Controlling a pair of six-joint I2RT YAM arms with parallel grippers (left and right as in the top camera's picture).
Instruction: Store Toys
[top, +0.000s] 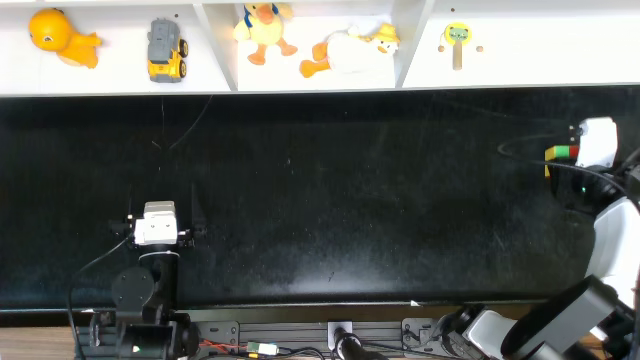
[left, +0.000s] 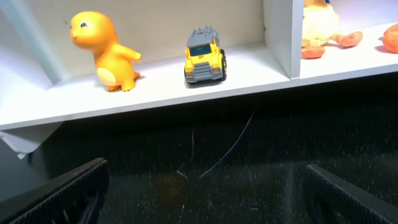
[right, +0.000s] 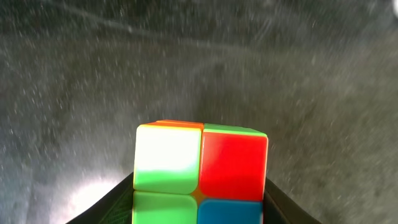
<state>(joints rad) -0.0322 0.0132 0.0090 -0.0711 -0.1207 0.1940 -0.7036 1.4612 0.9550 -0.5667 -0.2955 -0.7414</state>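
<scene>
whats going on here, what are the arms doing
The right gripper holds a colourful puzzle cube between its fingers at the right end of the black table. The left gripper is open and empty, facing the white shelf. An orange toy, a yellow truck, an upright duck plush, a lying duck plush and a small green toy already sit there. The cube is not yet stored.

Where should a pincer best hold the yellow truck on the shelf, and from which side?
Probably across its two flat sides, coming from the open front of the shelf: the truck stands upright there, nose outward, with free room on both sides.
</scene>
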